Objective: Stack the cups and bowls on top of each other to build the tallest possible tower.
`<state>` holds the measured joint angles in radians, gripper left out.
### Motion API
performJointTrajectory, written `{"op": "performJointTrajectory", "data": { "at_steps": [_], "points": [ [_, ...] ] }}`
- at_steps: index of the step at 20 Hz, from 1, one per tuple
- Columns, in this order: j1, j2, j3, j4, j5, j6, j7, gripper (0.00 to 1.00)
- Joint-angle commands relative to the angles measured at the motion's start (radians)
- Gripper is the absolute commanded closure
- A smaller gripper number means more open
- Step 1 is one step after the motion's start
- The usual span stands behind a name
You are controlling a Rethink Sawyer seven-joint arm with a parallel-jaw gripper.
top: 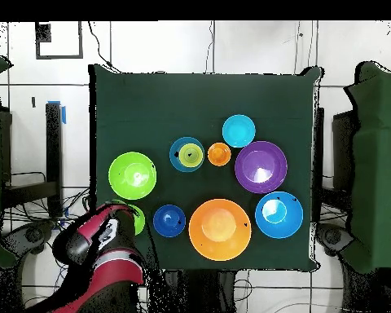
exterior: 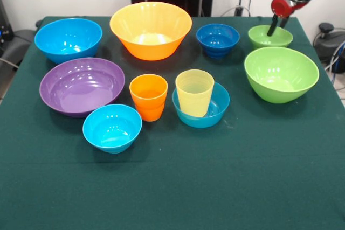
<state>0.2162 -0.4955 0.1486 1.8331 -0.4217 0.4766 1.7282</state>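
We count eight bowls and two cups on the green table [exterior: 259,176]. Four bowls are large: orange [exterior: 151,29], blue [exterior: 68,39], purple [exterior: 82,85] and lime green [exterior: 281,73]. Four are small: dark blue [exterior: 218,40], lime green [exterior: 270,36], and two light blue, one [exterior: 112,127] standing alone, the other [exterior: 218,109] holding the upright yellow cup [exterior: 194,92]. The orange cup [exterior: 149,96] stands just beside it. The gripper [exterior: 276,24] dips into the small lime bowl; we cannot tell how far its fingers are spread.
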Motion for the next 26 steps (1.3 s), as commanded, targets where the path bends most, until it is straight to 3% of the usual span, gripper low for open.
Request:
{"op": "performJointTrajectory", "data": {
  "at_steps": [1, 8, 9, 26],
  "points": [
    [-0.029, 0.072, 0.058, -0.039, -0.049, -0.100, 0.045, 0.00],
    [-0.001, 0.069, 0.035, -0.046, -0.063, -0.138, 0.067, 0.00],
    [0.003, 0.069, 0.029, -0.047, -0.057, -0.130, 0.069, 1.00],
    [-0.007, 0.032, 0.037, -0.027, -0.038, -0.083, 0.054, 1.00]
  ]
}}
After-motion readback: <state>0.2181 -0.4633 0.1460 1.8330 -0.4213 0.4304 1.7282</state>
